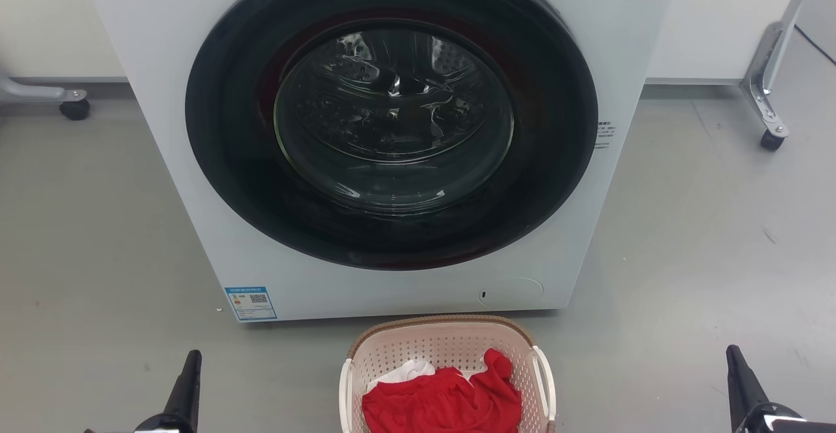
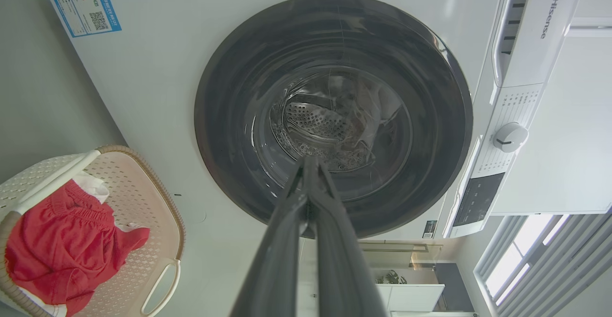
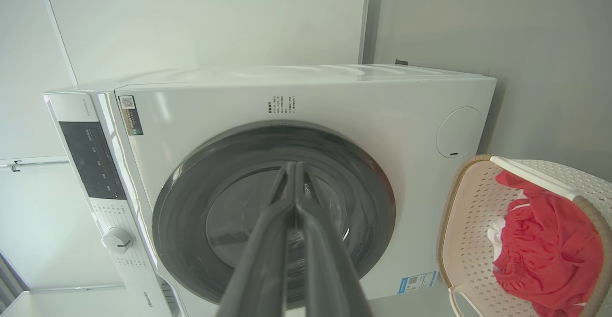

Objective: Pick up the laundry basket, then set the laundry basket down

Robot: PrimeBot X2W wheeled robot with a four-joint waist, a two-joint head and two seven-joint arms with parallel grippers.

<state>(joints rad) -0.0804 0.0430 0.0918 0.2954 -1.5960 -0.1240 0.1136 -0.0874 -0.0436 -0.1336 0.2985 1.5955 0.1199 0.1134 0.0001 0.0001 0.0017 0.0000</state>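
The laundry basket is pale pink-cream perforated plastic with a brown woven-look rim and white side handles. It stands on the floor just in front of the washer, at the bottom centre of the head view, holding red and white cloth. My left gripper is far to its left and my right gripper far to its right, both apart from it. The left wrist view has the basket at lower left and my left gripper shut on nothing. In the right wrist view the basket is at lower right and my right gripper is shut, also empty.
A white front-loading washer with a closed dark round door rises right behind the basket. Wheeled metal frame legs stand at far left and far right. Grey floor spreads on both sides of the washer.
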